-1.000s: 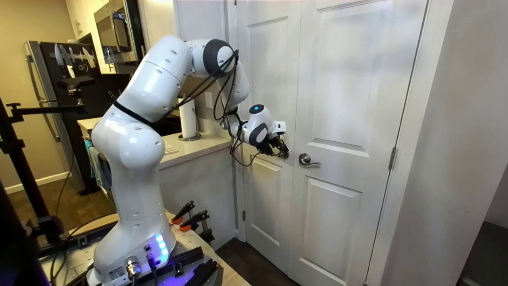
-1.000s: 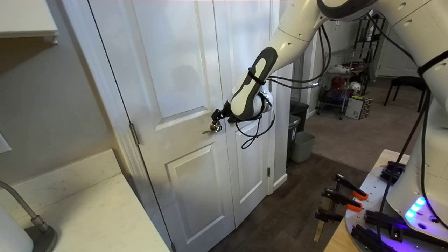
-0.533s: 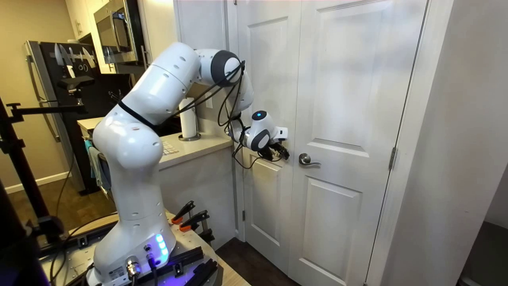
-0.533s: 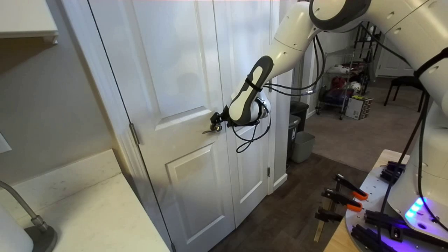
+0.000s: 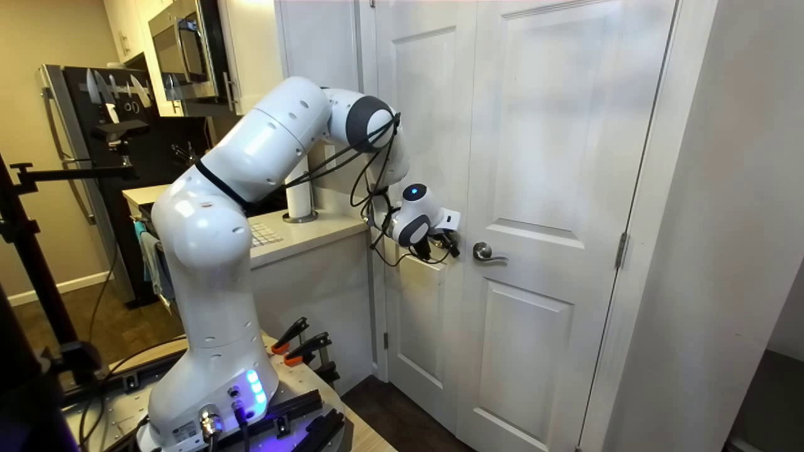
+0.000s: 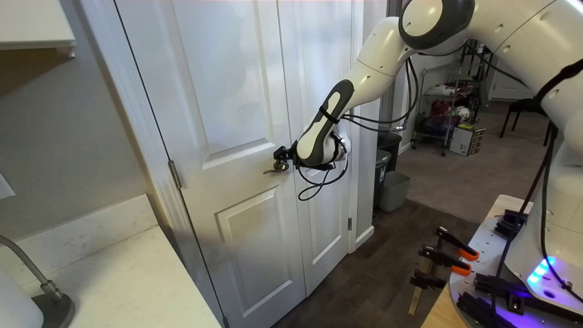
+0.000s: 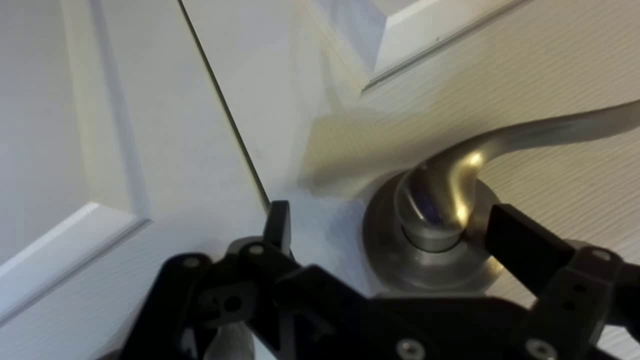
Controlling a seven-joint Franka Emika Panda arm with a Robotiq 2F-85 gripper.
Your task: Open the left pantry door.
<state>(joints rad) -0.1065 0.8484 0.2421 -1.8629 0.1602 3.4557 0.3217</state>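
Pale counter (image 6: pixel 123 282) along grey wall (image 6: pixel 63 141); dark plank floor (image 6: pixel 364 282) meeting carpet (image 6: pixel 442 187); black seat (image 6: pixel 528 106); fridge (image 5: pixel 102 207) by yellowish wall (image 5: pixel 56 37).

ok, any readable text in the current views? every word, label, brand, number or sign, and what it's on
None readable in any view.
Label on the Panda arm's base: too small.
Markings on the carton: too small.
White mark on the dark bin: too small and blurred to identify.

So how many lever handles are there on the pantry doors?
2. The left handle is on the left pantry door, close to the tool; the right handle is on the right pantry door. In an exterior view, the tool hides much of the left handle.
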